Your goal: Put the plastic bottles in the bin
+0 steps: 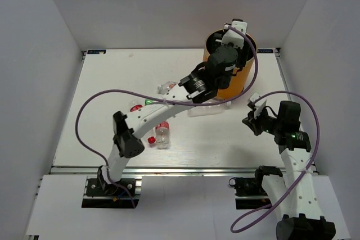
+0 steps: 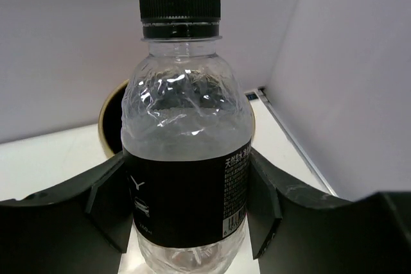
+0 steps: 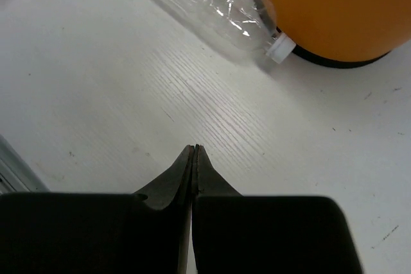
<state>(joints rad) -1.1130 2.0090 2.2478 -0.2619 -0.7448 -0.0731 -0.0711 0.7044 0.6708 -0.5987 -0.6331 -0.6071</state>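
**A:** What have the left fingers [image 2: 106, 208] got?

**B:** They're clamped on the black-capped bottle [image 2: 186, 158], one on each side of its dark label. It's clear and crinkled, and in the wrist view it stands cap up.

**A:** And where is that bottle?

**B:** It's up in the air at the bin [image 1: 239, 85], which stands at the far right of the tabletop [image 1: 101, 116]. From above, the left arm [image 1: 146, 117] reaches across and its wrist covers part of the bin's mouth. In the wrist view the bin's rim and black inside show just behind the bottle. Whether it hangs squarely over the opening, I cannot tell.

**A:** What about the right fingers [image 3: 186, 171]?

**B:** They're pressed together with nothing between them. They hang over bare tabletop, near the bin on its right side.

**A:** Any other bottles?

**B:** A white-capped bottle [image 3: 212, 11] lies on its side, its cap just beside the bin's foot. Red-capped bottles [image 1: 162, 133] and a green bottle [image 1: 149, 103] lie mid-tabletop by the left arm. The arm hides part of them, so I can't count them.
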